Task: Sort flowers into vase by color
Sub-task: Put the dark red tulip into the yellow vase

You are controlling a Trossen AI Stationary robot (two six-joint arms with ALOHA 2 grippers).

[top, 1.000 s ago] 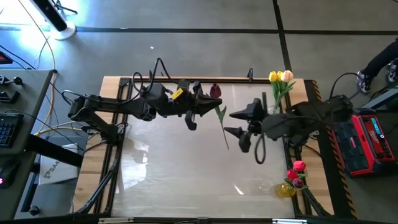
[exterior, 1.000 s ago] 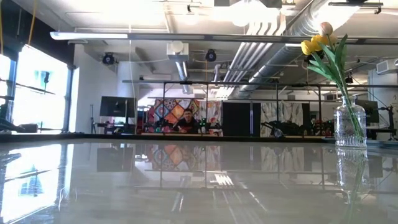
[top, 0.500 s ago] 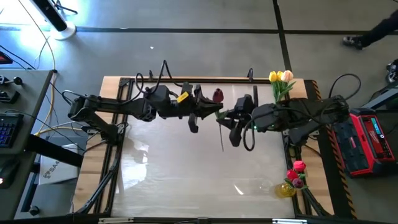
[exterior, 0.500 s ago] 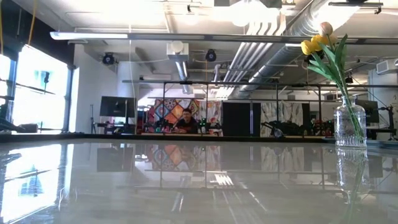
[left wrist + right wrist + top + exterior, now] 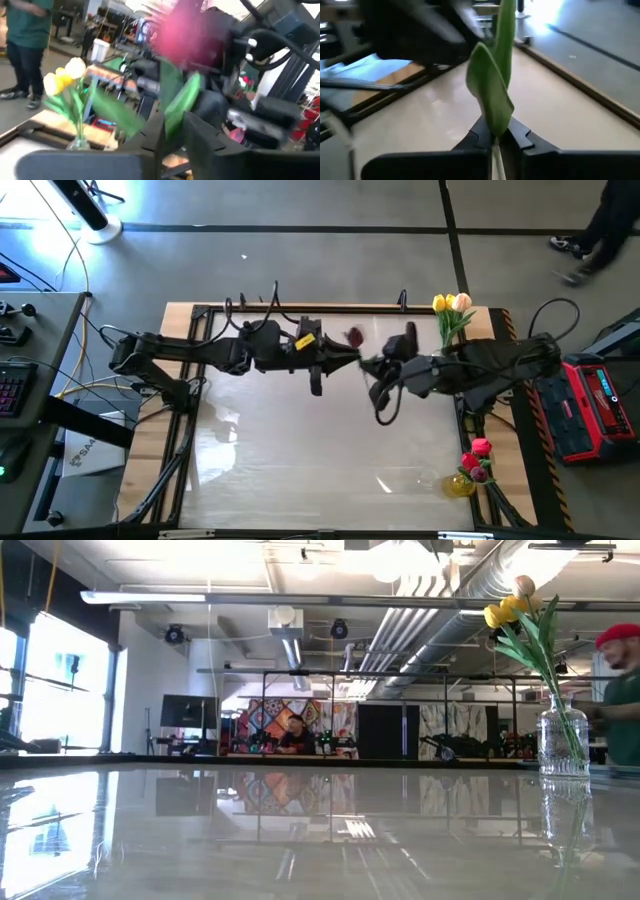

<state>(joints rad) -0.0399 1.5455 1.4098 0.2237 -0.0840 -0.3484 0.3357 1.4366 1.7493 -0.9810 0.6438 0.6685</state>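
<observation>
Maroon tulip (image 5: 354, 337) hangs above the tabletop (image 5: 300, 440), right gripper (image 5: 366, 367) fingers clenched on its stem, left gripper (image 5: 345, 360) seemingly loosening. Yellow vase (image 5: 452, 320) and clear vase (image 5: 470, 470) hold flowers; this one remains.

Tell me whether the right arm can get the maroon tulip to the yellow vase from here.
Probably yes: the right gripper is shut on the maroon tulip, and no object lies between it and the yellow vase.
</observation>
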